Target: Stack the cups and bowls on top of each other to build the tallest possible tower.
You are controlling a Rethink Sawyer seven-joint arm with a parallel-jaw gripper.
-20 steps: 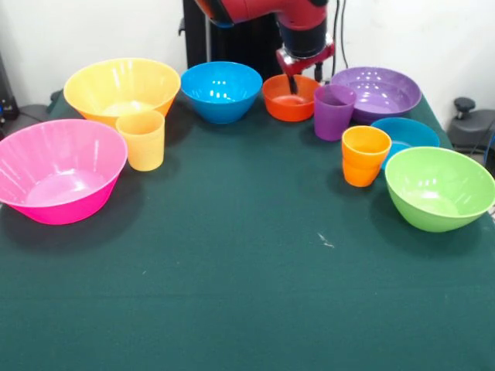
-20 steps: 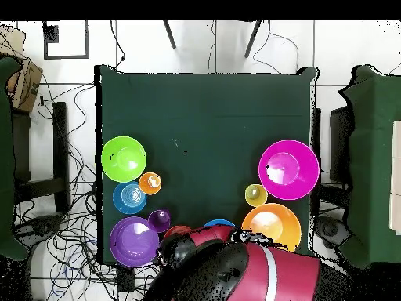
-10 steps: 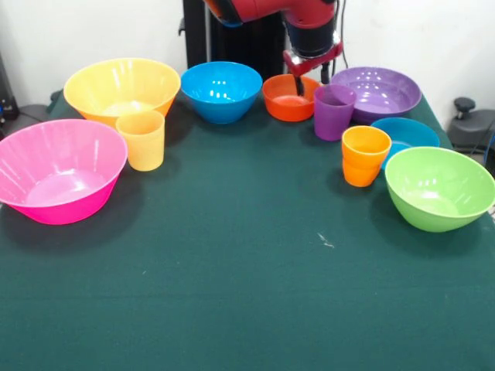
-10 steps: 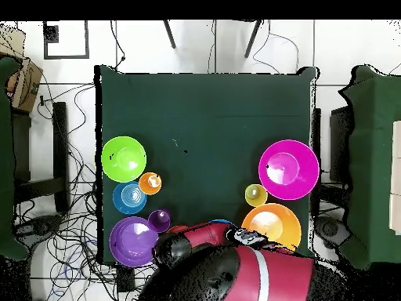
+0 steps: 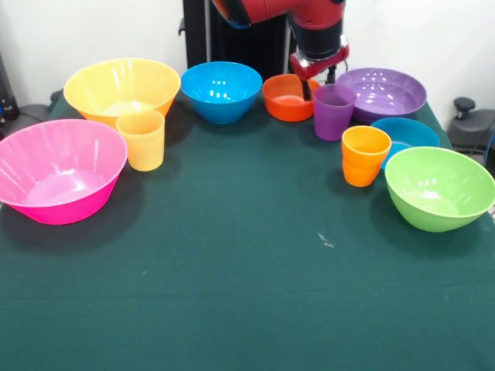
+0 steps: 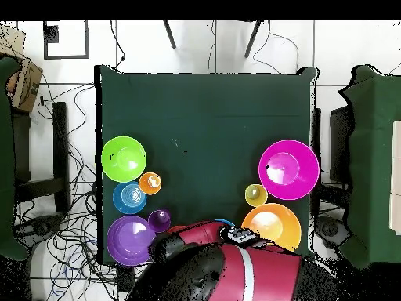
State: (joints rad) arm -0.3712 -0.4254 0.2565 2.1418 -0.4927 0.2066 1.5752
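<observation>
Red and black arm (image 5: 309, 19) coming down at the back of the green table (image 5: 247, 294), gripper (image 5: 317, 75) low between the small red-orange bowl (image 5: 288, 97) and the wide purple bowl (image 5: 380, 91), just behind the purple cup (image 5: 333, 111). One dark finger (image 5: 308, 87) at the red-orange bowl's right rim; gripper spread wide, not gripping that rim. From overhead, gripper hidden under the arm's bulk (image 6: 227, 270).

All cups and bowls upright, mouths up, long axes vertical; none tipped, none stacked. Along the back in the front view: big yellow bowl (image 5: 122, 89), medium blue bowl (image 5: 222, 90), small red-orange bowl, purple cup, wide purple bowl. Yellow-orange cup (image 5: 141, 139) just in front of the yellow bowl and beside the big pink bowl (image 5: 56, 170) at the left edge. On the right, orange cup (image 5: 365, 154) standing alone on the cloth, touching or nearly touching the small blue bowl (image 5: 407, 134) behind it; lime green bowl (image 5: 439, 188) just beside both. Middle and near part of the table bare cloth with a small pale fleck (image 5: 325, 241).

Overhead: lime green bowl (image 6: 124, 159), small blue bowl (image 6: 129, 197), orange cup (image 6: 150, 183) and wide purple bowl (image 6: 131, 241) clustered on one side, pink bowl (image 6: 288, 170) and yellow bowl (image 6: 272, 227) on the other.
</observation>
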